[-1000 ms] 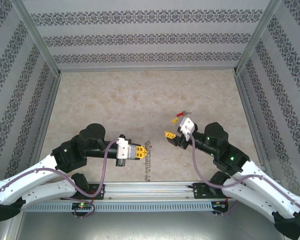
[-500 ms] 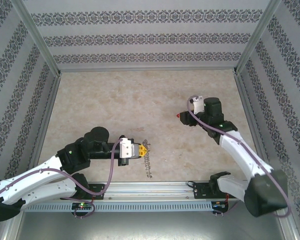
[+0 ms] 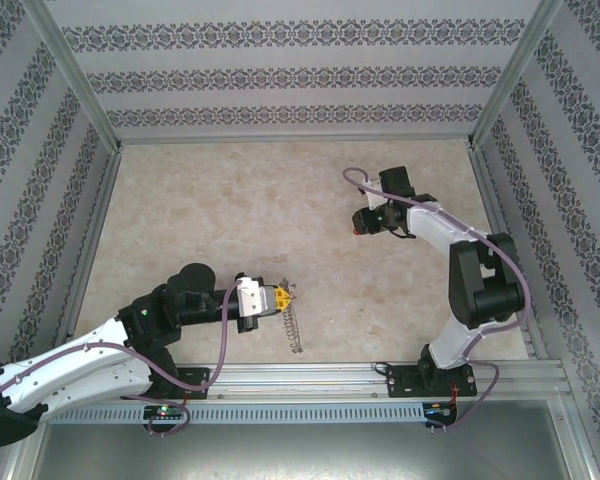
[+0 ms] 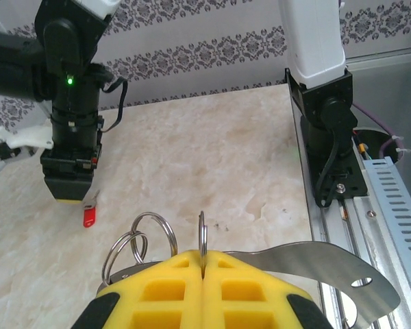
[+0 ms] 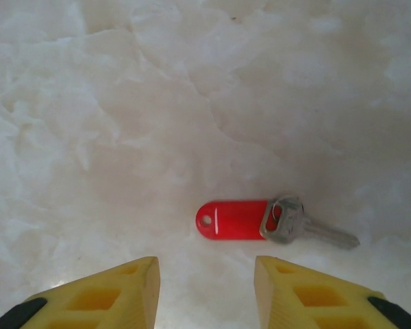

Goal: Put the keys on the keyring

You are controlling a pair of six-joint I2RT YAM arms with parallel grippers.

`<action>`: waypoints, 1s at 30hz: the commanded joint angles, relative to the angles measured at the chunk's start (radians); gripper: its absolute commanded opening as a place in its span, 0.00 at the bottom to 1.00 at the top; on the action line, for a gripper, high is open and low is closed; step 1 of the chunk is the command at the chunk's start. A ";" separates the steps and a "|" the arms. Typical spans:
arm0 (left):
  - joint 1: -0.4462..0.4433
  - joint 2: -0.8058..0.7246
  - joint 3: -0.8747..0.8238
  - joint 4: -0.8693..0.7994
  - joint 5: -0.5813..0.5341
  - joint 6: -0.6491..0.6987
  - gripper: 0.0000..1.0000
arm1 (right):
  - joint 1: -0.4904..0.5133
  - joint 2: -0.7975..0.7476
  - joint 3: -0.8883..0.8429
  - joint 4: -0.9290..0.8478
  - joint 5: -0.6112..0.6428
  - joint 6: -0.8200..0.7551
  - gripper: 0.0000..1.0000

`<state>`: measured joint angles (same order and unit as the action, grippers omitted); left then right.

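The thin grey metal keyring (image 4: 201, 232), fringed with small silvery rings (image 4: 153, 229), is pinched edge-on between the yellow fingers of the left gripper (image 4: 203, 259). The jaws are pressed fully together on it. In the overhead view the rest of the keyring is seen reaching from the fingertips toward the near edge of the pale marbled table surface (image 3: 210, 210), about midway along that edge.

The small key (image 5: 233, 220), with an oblong red plastic tag and a short silver blade, lies flat on the surface right of its middle. It is well apart from the keyring and away from every edge.

The right gripper (image 5: 204, 284) is held close over the key, pointing downward. Its two yellow fingers are parted with a clear gap, nothing is gripped between them, and the key is not touched. In the right wrist view the key is seen just beyond the fingertips, its blade pointing to the right of that view.
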<state>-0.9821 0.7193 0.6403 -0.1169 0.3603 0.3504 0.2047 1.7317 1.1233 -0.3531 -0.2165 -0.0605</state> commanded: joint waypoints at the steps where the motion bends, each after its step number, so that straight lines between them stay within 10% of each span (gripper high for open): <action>1: -0.003 -0.030 -0.010 0.092 -0.018 -0.010 0.00 | -0.008 0.062 0.064 -0.077 0.045 -0.032 0.38; 30: -0.003 -0.050 -0.026 0.111 -0.020 0.005 0.00 | -0.006 0.338 0.365 -0.302 0.176 -0.152 0.30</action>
<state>-0.9821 0.6891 0.6182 -0.0727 0.3450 0.3511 0.2047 2.0403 1.4437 -0.5816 -0.0624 -0.1833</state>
